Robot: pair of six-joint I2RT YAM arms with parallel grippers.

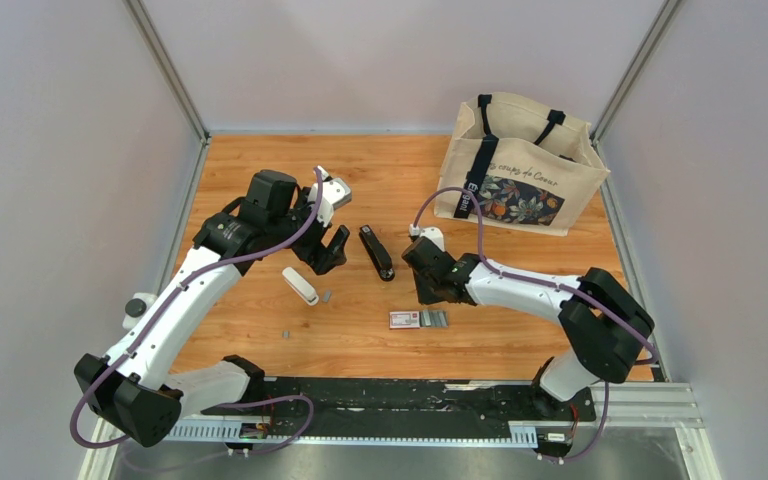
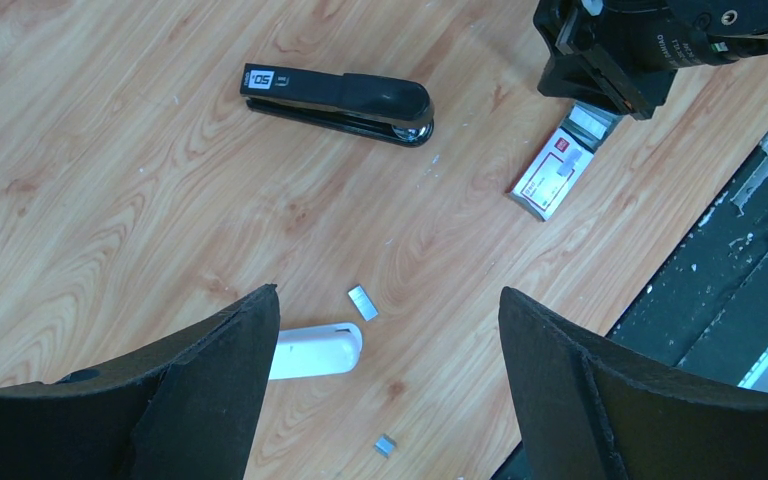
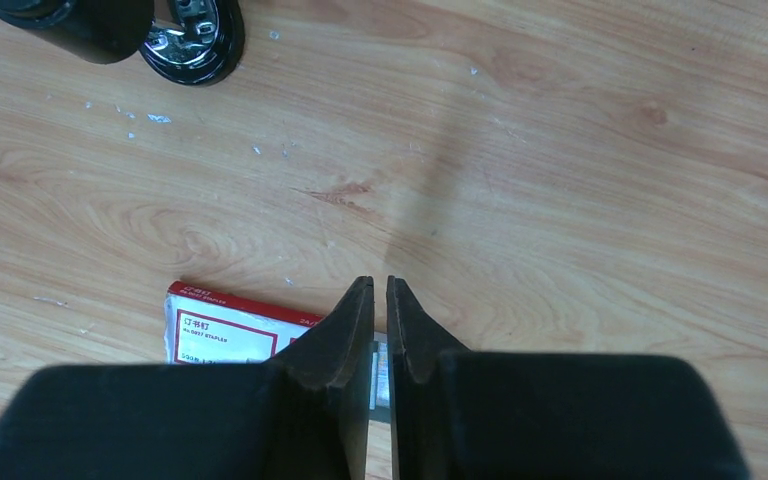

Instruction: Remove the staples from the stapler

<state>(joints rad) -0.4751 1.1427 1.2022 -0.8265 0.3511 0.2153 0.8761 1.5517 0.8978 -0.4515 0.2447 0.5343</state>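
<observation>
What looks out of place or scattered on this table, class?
Two small staple strips lie loose on the table, apart from each other, near the white bar, not in the black stapler. The staple box sits with its grey tray slid partly out.

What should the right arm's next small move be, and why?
Probably a short lift straight up. The right gripper is shut just behind the grey end of the box, and whether it has pinched anything there cannot be told. The stapler lies apart, untouched.
</observation>
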